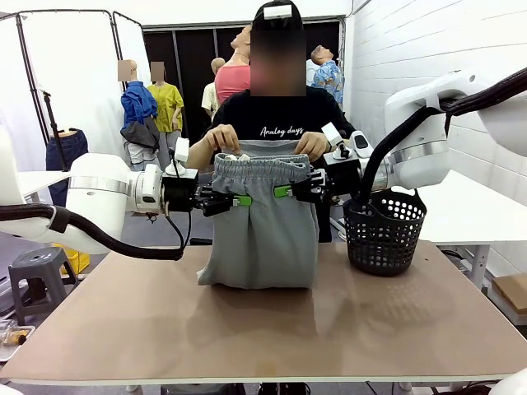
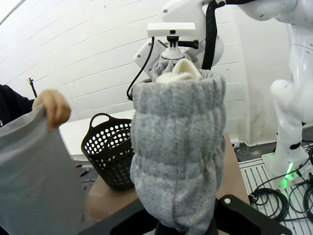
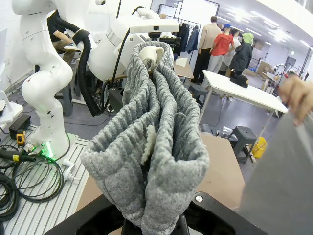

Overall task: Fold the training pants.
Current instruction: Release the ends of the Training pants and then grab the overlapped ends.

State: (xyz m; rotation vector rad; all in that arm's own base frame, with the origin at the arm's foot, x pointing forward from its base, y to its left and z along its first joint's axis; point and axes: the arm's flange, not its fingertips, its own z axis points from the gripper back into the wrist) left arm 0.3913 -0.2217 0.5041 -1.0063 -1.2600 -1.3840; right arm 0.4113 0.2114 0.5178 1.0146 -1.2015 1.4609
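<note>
My left gripper (image 1: 240,200) is pressed together on the training pants (image 1: 259,234), pinching bunched grey fabric at their left edge just under the waistband. My right gripper (image 1: 285,192) is clamped on the same pants at the opposite edge. The two grippers face each other, tips near one another, with the pants' front between them.

The pants hang upright, with the waistband (image 1: 262,167) just above both grippers. The legs drop below them, and the bottom edge rests on the table (image 1: 247,329).

In the left wrist view, a gathered, ribbed wad of waistband stands straight up from between my fingers and hides the pads. A pale lining shows at the top of the wad. In the right wrist view it is the same: a thick fold of grey ribbed fabric rises from my jaws, with a bit of white drawstring (image 3: 148,143) in the crease.

The person's hands (image 1: 224,138) are above and beyond my grippers and hold a smooth grey part of the pants behind the waistband at both top corners. One of these hands (image 2: 55,106) grips a flat grey panel off to the side of my left gripper.

A black perforated basket (image 1: 384,232) sits on the table outboard of my right gripper and lower than it, apart from the pants.
</note>
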